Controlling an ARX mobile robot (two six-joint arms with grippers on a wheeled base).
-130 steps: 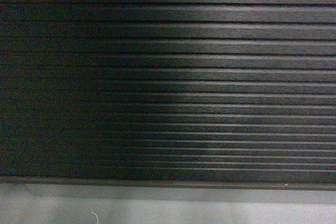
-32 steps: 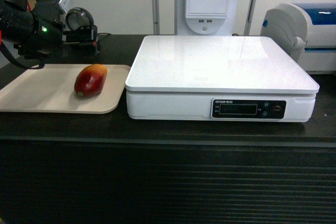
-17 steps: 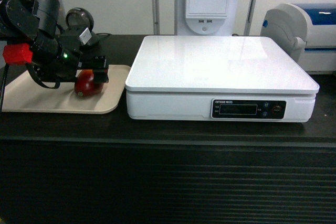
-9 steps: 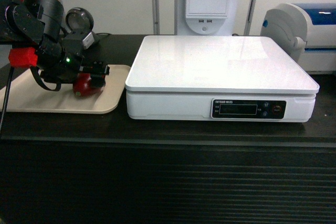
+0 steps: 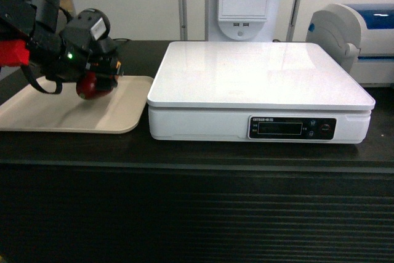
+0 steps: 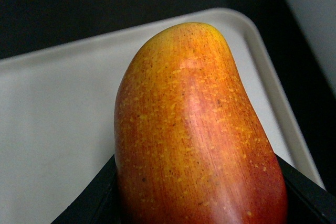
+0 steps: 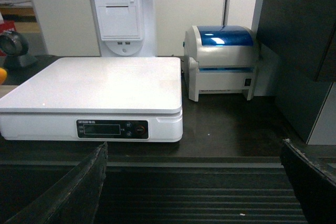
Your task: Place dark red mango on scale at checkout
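Mango (image 6: pixel 194 129) skin looks glossy and slippery, so I hold it at the thick middle; left jaws are clamped on it, right jaws apart.

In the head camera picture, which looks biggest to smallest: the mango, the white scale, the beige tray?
1. Scale, by far the largest.
2. Tray, though the arm hides part of it.
3. Mango, smallest, half hidden in the left gripper.
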